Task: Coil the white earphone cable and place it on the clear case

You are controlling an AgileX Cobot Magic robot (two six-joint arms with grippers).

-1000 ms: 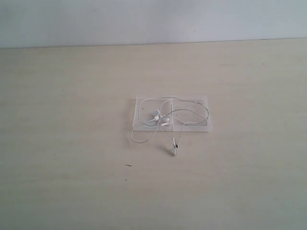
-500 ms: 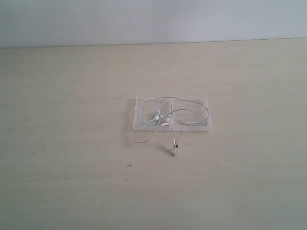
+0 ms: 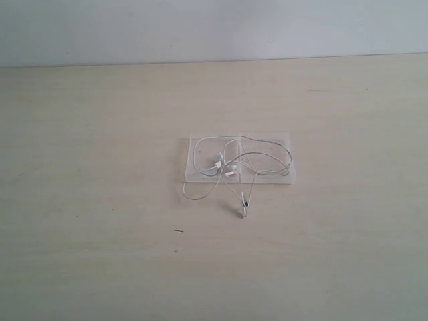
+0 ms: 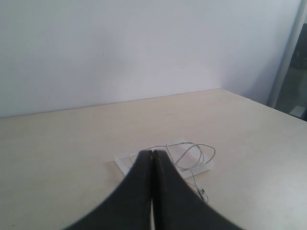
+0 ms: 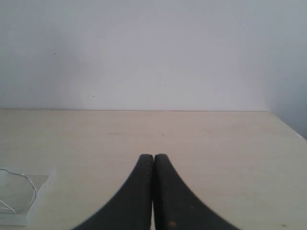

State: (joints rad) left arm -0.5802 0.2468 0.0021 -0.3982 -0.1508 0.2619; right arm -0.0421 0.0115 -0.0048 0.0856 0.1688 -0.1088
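Exterior view: white earphone cable [image 3: 237, 164] lay loosely looped on clear case [image 3: 281, 178], plug end [image 3: 245, 207] trailing onto table [image 3: 100, 200]. My left gripper [image 4: 152, 153], clenched empty, had it straight ahead, judged nearer; my right gripper [image 5: 153, 156], clenched empty too, caught only the case's edge.

Closed left claw [image 4: 152, 154], cable [image 4: 192, 154] on case [image 4: 125, 161]

L gripper [image 4: 152, 154]: dark fingers pressed together, nothing between. R gripper [image 5: 153, 157]: same. Arms apparently outside exterior view.
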